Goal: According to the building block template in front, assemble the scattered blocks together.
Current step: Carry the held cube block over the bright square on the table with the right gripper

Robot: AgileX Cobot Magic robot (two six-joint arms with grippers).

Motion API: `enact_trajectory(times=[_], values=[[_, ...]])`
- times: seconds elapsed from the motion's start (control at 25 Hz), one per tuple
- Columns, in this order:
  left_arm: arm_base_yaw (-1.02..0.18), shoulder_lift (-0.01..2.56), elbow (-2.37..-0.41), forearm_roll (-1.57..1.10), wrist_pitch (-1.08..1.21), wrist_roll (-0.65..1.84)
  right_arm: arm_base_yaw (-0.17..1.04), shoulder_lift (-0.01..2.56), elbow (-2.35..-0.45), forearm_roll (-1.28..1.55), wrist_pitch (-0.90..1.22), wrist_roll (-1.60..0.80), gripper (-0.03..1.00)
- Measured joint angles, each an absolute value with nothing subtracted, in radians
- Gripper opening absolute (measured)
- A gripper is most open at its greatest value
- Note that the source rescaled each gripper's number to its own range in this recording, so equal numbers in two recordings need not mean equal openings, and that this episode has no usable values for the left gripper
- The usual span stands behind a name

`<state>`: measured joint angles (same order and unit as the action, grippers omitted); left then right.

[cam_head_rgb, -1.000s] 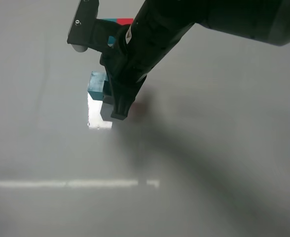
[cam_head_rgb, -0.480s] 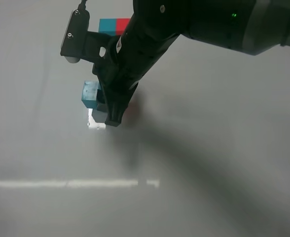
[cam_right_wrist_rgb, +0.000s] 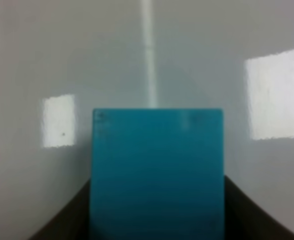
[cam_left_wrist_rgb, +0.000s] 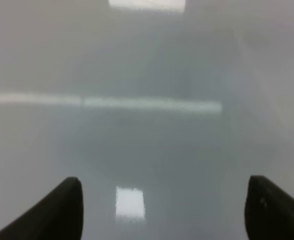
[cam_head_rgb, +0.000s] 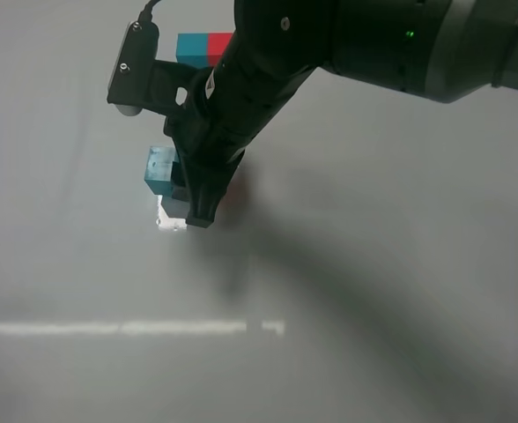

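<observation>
The teal cube sits squarely between the fingers of the right claw, which grips it by its two sides. On the high view it is at the left of the bench, below the template bar, which shows teal left and red right. A reddish patch just beside the arm may be the red cube, though the arm hides most of it. The step in hand looks like bringing teal up to red. The next move calls for setting it down flush against red's left face, edges in line. The left claw hangs wide apart over bare bench. No brand or label reads, and a pale mark on the camera housing is too small to make out.
</observation>
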<state>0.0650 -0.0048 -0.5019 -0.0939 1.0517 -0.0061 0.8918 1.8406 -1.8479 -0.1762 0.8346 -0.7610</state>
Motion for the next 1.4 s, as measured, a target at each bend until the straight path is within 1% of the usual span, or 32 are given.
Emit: enact_trajectory(times=[0.72, 0.8, 0.92, 1.0, 1.04, 1.08, 1.16, 1.2, 1.28, 1.36, 1.4], values=[[0.065, -0.005, -0.502, -0.094, 1.052, 0.0, 0.892, 1.841, -1.848, -0.183, 0.83, -0.804, 0.05], [0.065, -0.005, -0.502, -0.094, 1.052, 0.0, 0.892, 1.841, -1.848, -0.183, 0.826, -0.804, 0.07], [0.065, -0.005, -0.502, -0.094, 1.052, 0.0, 0.892, 1.841, -1.848, -0.183, 0.826, -0.804, 0.07], [0.065, -0.005, -0.502, -0.094, 1.052, 0.0, 0.892, 1.841, -1.848, -0.181, 0.825, -0.804, 0.11], [0.065, -0.005, -0.502, -0.094, 1.052, 0.0, 0.892, 1.841, -1.848, -0.181, 0.825, -0.804, 0.15], [0.065, -0.005, -0.502, -0.094, 1.052, 0.0, 0.892, 1.841, -1.848, -0.181, 0.821, -0.803, 0.24], [0.065, -0.005, -0.502, -0.094, 1.052, 0.0, 0.892, 1.841, -1.848, -0.181, 0.816, -0.803, 0.47], [0.065, -0.005, -0.502, -0.094, 1.052, 0.0, 0.892, 1.841, -1.848, -0.181, 0.814, -0.804, 0.6], [0.065, -0.005, -0.502, -0.094, 1.052, 0.0, 0.892, 1.841, -1.848, -0.181, 0.809, -0.805, 0.79], [0.065, -0.005, -0.502, -0.094, 1.052, 0.0, 0.892, 1.841, -1.848, -0.182, 0.806, -0.808, 0.9], [0.065, -0.005, -0.502, -0.094, 1.052, 0.0, 0.892, 1.841, -1.848, -0.182, 0.806, -0.808, 0.93]])
